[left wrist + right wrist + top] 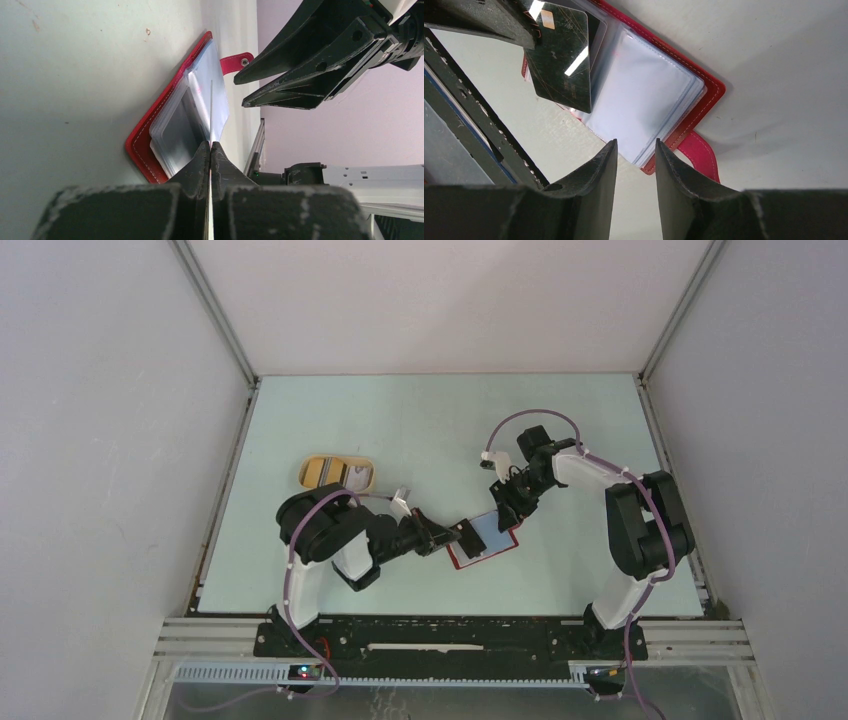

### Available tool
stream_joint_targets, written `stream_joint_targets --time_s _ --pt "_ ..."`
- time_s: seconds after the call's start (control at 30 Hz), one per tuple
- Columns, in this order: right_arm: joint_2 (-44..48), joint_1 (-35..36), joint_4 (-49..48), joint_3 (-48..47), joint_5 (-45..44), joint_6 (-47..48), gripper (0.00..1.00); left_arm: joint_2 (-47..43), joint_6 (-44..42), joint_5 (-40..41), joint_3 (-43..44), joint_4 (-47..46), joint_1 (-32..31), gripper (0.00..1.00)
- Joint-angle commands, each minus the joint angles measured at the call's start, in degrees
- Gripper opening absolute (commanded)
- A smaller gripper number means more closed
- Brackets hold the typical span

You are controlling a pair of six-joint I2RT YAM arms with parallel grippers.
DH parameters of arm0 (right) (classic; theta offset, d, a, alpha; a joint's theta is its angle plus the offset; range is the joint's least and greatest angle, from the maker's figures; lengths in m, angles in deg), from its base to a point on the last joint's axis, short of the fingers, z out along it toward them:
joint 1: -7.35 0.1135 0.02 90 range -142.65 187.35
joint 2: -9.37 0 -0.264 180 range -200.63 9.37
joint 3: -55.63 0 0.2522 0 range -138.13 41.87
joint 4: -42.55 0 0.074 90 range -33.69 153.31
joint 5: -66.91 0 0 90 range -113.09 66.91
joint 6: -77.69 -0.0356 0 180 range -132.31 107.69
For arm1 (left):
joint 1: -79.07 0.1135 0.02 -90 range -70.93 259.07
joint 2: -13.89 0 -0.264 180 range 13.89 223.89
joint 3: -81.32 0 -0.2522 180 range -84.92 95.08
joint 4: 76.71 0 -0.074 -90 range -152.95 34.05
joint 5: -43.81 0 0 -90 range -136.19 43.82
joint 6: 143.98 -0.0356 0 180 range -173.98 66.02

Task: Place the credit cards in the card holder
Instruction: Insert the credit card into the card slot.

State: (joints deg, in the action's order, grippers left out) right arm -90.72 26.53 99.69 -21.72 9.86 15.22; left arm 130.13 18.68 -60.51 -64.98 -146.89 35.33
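The red card holder [487,543] lies open on the table, its clear sleeves [644,95] facing up and its closure tab [700,152] sticking out. My left gripper [463,533] is shut on a dark credit card [561,55] and holds it slanted over the holder's left sleeves. In the left wrist view that card [211,107] shows edge-on between the closed fingertips [210,145]. My right gripper [636,143] is open, its fingers straddling the near corner of the sleeves with nothing held. Whether they touch the sleeves I cannot tell.
A tan oval tray [338,473] sits to the back left of the holder with a golden-brown card [322,471] and a whitish card [358,477] in it. Enclosure walls ring the table. The two arms meet closely over the holder.
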Motion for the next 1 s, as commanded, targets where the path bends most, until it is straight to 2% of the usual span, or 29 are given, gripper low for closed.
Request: stream_joint_targets --time_s 0.0,0.97 --pt "0.0 0.4 0.6 -2.2 -0.3 -0.5 0.42 -1.4 1.4 -1.0 1.0 -2.9 -0.6 0.00" --pt "0.3 1.0 0.7 -2.3 -0.3 -0.8 0.42 5.9 7.1 1.7 4.2 -2.7 -1.5 0.00"
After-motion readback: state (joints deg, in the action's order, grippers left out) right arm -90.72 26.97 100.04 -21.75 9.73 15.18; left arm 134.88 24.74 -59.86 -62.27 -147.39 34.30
